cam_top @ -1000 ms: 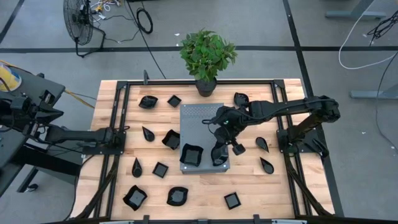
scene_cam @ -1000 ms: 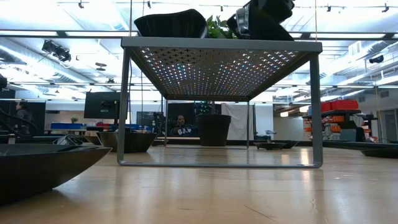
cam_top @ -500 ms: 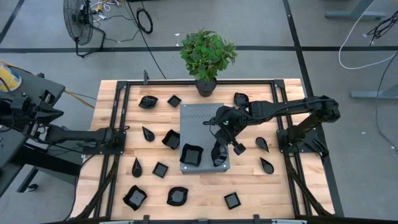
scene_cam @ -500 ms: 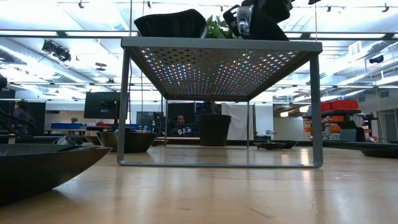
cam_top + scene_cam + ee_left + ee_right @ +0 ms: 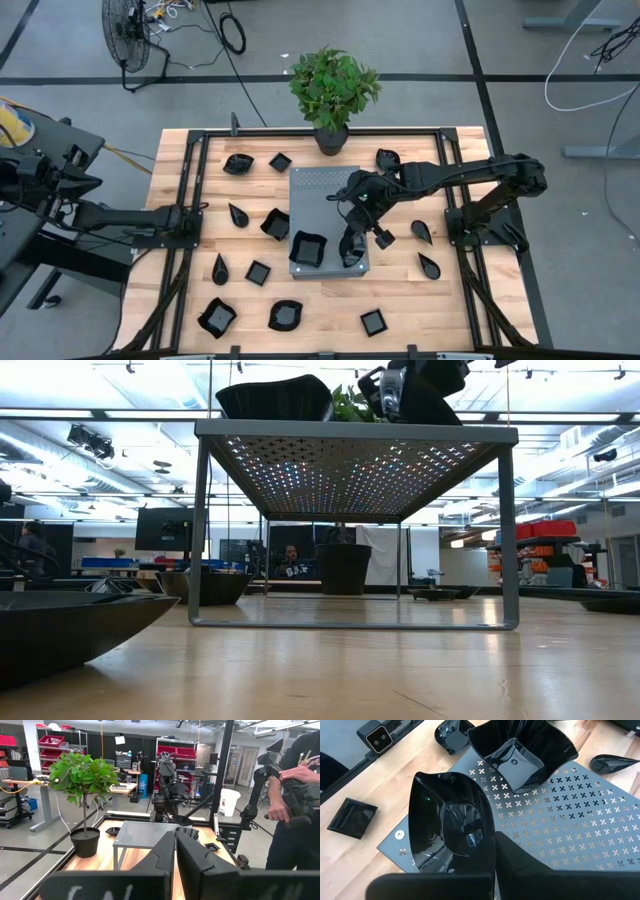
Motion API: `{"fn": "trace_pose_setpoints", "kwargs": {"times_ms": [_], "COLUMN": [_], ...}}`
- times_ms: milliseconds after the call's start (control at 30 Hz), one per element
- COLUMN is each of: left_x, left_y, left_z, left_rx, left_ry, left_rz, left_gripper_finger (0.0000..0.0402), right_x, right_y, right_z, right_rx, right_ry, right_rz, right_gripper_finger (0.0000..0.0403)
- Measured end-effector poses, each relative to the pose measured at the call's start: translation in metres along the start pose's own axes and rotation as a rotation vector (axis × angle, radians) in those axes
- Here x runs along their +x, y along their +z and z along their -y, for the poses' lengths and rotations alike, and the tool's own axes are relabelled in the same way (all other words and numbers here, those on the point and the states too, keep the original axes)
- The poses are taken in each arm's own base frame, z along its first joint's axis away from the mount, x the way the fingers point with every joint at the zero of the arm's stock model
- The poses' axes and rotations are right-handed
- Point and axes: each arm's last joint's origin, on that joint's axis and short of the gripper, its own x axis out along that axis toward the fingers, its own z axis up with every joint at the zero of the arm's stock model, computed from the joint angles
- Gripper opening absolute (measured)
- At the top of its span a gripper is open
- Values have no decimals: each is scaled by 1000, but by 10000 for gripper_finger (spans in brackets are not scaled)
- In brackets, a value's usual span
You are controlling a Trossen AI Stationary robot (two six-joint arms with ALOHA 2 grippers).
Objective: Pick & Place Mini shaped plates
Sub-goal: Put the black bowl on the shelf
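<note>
Our right gripper [image 5: 351, 229] pinches a black dish [image 5: 451, 822] by its rim, tilted over the perforated stand [image 5: 320, 185] for placing beside the square dish [image 5: 307, 249]; our left gripper [image 5: 175, 851], pressed together, waits at the counter's [image 5: 400, 310] edge.

glossy black mini plates [image 5: 258, 272] scattered, one [image 5: 452, 825] pincer-held

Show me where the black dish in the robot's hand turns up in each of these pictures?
High view: held dish at the grey perforated stand's near right corner.
Low view: top right, above the stand.
Left wrist view: hidden behind that arm's own fingers.
Right wrist view: centre-left, in the right hand.
Shared landmark: the stand.
</note>
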Motion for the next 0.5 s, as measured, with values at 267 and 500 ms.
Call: {"fn": "trace_pose_setpoints", "kwargs": {"times_ms": [267, 500], "left_x": [0, 0], "left_y": [0, 0], "left_z": [0, 0], "left_rx": [0, 0], "left_ry": [0, 0], "left_rz": [0, 0], "left_gripper_finger": [23, 23], "right_x": [0, 0], "right_y": [2, 1], "right_z": [1, 1], "right_rx": [3, 6], "right_ry": [-12, -7], "right_rz": [17, 10], "right_gripper_finger": [16, 21]}}
